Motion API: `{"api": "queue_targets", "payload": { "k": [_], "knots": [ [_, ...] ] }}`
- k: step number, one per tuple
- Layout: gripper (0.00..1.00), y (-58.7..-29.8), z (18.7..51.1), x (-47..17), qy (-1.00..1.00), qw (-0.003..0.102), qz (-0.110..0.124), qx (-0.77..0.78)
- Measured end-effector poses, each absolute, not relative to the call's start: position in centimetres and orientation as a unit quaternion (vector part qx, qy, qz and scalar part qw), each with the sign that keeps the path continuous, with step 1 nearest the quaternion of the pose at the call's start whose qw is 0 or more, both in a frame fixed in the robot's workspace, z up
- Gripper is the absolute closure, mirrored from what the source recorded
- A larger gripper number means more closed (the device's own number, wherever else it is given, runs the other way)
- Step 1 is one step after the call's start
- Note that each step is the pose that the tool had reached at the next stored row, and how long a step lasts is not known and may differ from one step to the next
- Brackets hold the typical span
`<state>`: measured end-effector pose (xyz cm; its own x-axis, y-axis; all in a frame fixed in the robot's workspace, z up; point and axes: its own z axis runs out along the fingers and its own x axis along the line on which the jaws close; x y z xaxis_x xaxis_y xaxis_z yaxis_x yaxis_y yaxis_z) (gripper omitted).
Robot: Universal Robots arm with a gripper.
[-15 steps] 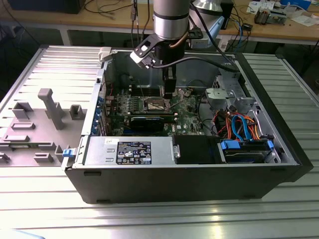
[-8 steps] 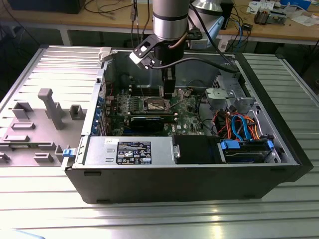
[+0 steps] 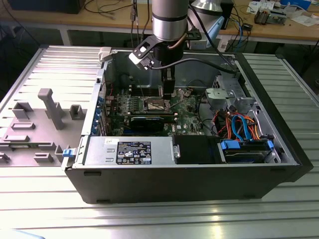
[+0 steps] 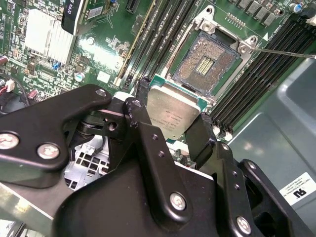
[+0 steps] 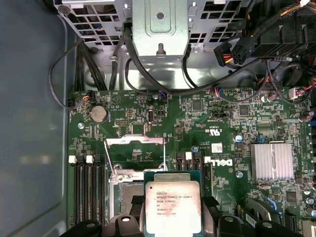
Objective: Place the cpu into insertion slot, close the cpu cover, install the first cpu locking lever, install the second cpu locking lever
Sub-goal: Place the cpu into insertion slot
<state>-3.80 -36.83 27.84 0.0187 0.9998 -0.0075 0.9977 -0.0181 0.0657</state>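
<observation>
Case of black sheet metal [image 3: 199,185], a desktop computer housing with its side panel off, lies on a ribbed metal table [image 3: 149,219] in the exterior view. Inside it a grey perforated steel drive cage [image 5: 159,22] stands against one edge of the green motherboard [image 5: 197,129], and dark cables run from the cage onto the board. The silver-and-black robot arm [image 3: 169,20] reaches down into the case, and its black two-fingered gripper [image 4: 174,106] hangs low over the middle of the board. Long narrow black memory slots [image 4: 163,29] lie on either side of the socket area, and a finned silver heatsink block [image 5: 271,160] sits well apart from them. The thin silver metal cpu cover [image 5: 134,141] is swung open, clear of the insertion slot [image 4: 205,61], a square socket with a shiny rim and its bare contact field exposed. The jaws are clamped on two opposite edges of the flat square cpu [image 4: 173,111] with its dull silver top, which is held above the board at one edge of the slot, not seated in it.
</observation>
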Motion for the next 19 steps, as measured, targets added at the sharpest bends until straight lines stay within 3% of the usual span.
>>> {"api": "queue_targets", "payload": {
  "k": [19],
  "knots": [
    [0.45, -36.82, 27.04, -4.01, 0.700, 0.026, 0.020, 0.713]
  ]
}}
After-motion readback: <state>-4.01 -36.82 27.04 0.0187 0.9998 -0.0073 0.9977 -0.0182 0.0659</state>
